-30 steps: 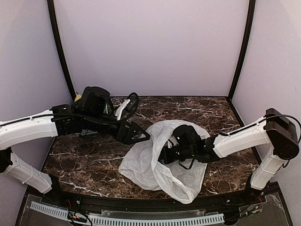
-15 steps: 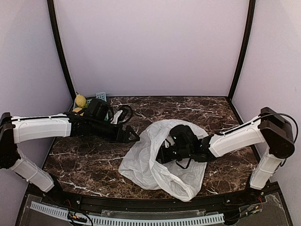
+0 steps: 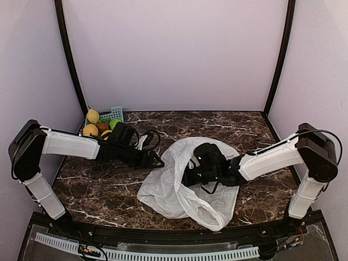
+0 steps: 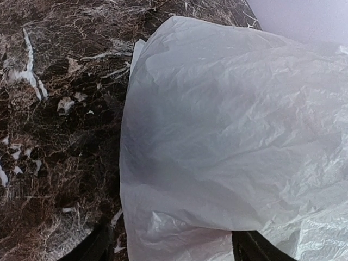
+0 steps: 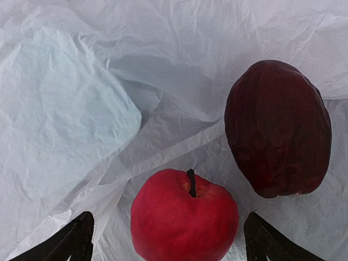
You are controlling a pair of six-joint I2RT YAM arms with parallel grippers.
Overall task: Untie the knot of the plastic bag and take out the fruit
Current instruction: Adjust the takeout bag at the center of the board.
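The left end effector (image 3: 155, 161) has swung down from the far-left basket (image 3: 116, 113), baring fruit (image 3: 93, 116) already parked there. It now gapes wide at the plastic bag's (image 3: 163, 190) left edge. The right end effector (image 5: 171, 236), also wide, straddles a red apple (image 5: 184, 215) inside, so unloading looks unfinished.

one bag (image 3: 160, 190), two red fruits (image 5: 185, 215), one basket (image 3: 115, 113)

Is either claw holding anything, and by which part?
Nothing. The right gripper is open around the red apple; the left gripper is open at the plastic bag.
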